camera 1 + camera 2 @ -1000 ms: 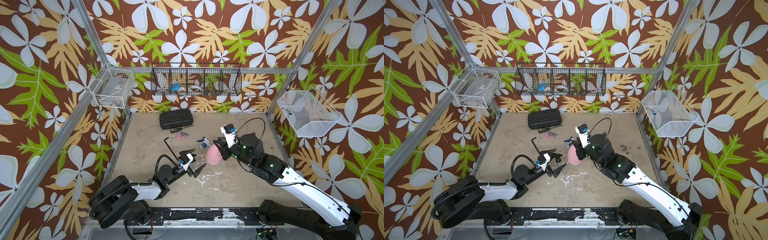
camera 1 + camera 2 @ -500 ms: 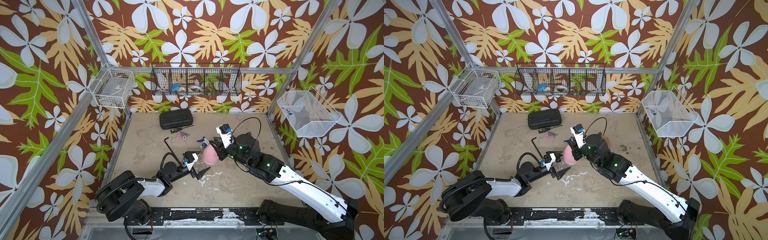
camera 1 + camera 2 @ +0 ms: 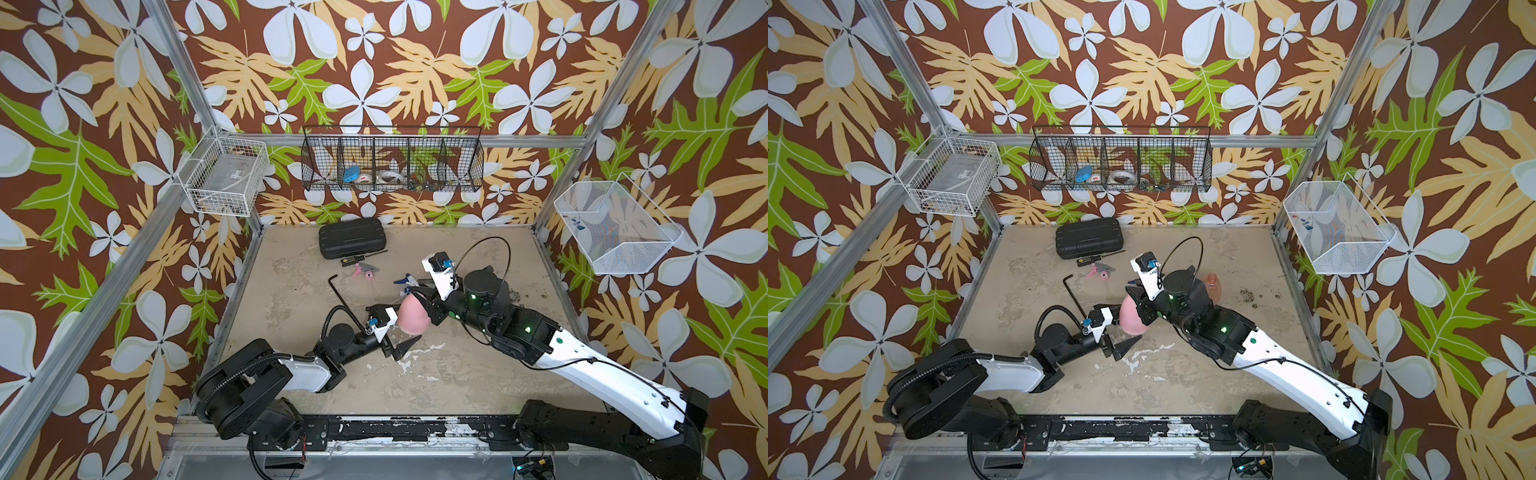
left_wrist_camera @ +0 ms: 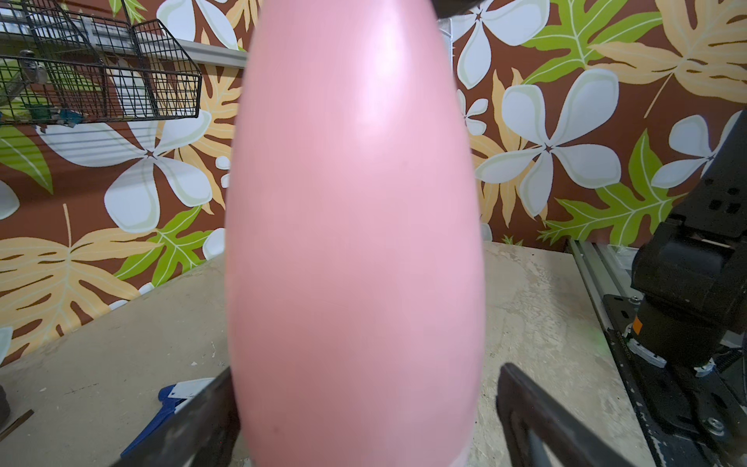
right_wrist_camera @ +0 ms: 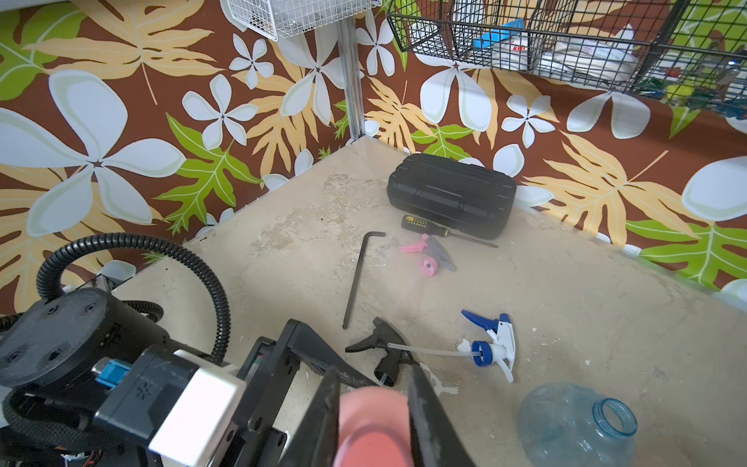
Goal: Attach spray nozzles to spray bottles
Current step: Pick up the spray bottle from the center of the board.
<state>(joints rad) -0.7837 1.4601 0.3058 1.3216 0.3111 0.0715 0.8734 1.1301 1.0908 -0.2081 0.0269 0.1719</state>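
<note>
At the middle of the table (image 3: 291, 299) I have the pink bottle (image 3: 412, 316) upright: long axis vertical, wide base down, neck pointing up, which I judge keeps its mouth ready for a nozzle. My right gripper (image 5: 374, 388) is clamped on the neck, steadying it from above. My left gripper (image 4: 366, 370) is spread around the lower body with a gap on one side, gripping nothing, probably ready to take the bottle. The pink and grey nozzle (image 5: 428, 254) lies well apart, beside the screwdriver (image 5: 424, 224).
</note>
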